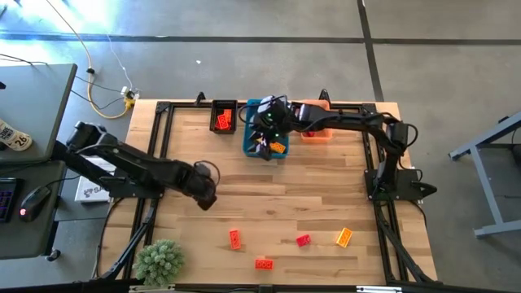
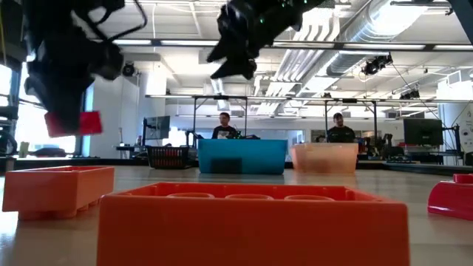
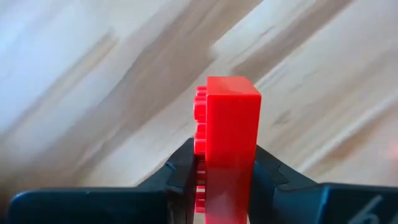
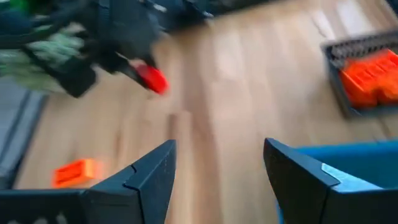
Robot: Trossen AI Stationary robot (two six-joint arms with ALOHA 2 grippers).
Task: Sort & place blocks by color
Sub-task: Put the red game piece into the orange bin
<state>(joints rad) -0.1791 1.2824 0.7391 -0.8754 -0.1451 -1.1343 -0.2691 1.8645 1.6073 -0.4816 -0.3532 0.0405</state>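
My left gripper (image 1: 207,194) hovers over the middle of the table, shut on a red studded block (image 3: 229,118). The low view shows the same block (image 2: 74,123) below the gripper, clear of the table. My right gripper (image 4: 217,155) is open and holds nothing; it hangs above the blue bin (image 1: 262,140) at the far side. Several loose blocks lie flat near the table's near edge: two orange-red (image 1: 234,238) (image 1: 263,263), one red (image 1: 303,240), one yellow-orange (image 1: 343,237). My left gripper pinches the red block between its two fingers (image 3: 180,174), one pad on the studded face (image 3: 200,155) and the other on the opposite face. The fingers point down from above. The block is lifted clear, and its free end sticks out past the fingertips.
Three bins stand in a row at the far edge: a black one (image 1: 224,118) with red-orange blocks inside, the blue one with an orange block (image 1: 278,147) inside, and an orange one (image 1: 316,132). A green plant (image 1: 159,260) sits at the near left corner. People sit beyond the table.
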